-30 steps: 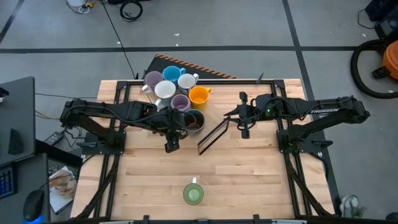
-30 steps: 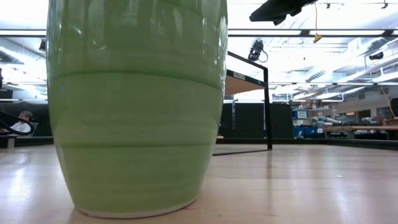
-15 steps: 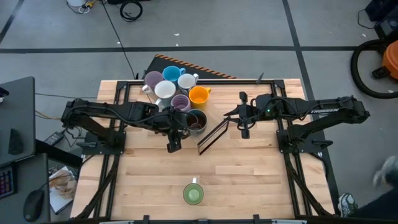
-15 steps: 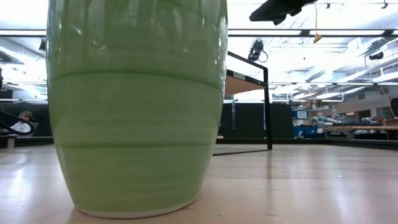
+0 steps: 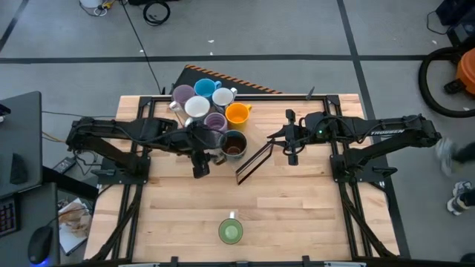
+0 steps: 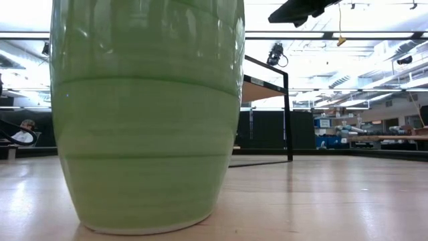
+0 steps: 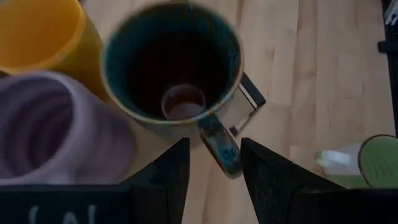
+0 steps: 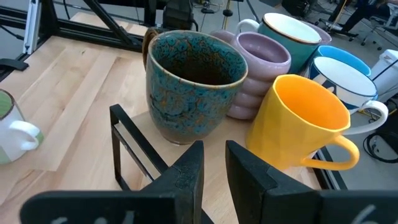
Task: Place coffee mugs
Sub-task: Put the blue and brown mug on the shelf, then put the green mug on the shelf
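Observation:
The dark brown mug (image 5: 234,144) with its teal glaze (image 8: 193,81) stands on its base at the near end of a cluster of coffee mugs: orange (image 5: 237,113), lilac (image 5: 215,122), white (image 5: 197,107), blue (image 5: 205,89). My left gripper (image 5: 200,170) is open just left of it. In the left wrist view its fingers (image 7: 214,146) stand on either side of the dark mug's handle (image 7: 217,143). A green mug (image 5: 230,231) stands alone near the front edge. My right gripper (image 5: 292,157) hovers right of the cluster, slightly open (image 8: 214,152), with nothing between its fingers.
A black wire frame (image 5: 256,162) leans on the table between the dark mug and my right gripper. The green mug (image 6: 147,114) fills much of the left half of the low view. Bare wood lies between the cluster and the front edge. A person's feet (image 5: 456,200) show on the floor at the right.
My left gripper has drawn back a little from the dark mug, toward the table's left edge and slightly up. Its fingers stay the same distance apart. The dark mug stays where it was and shows more fully from above.

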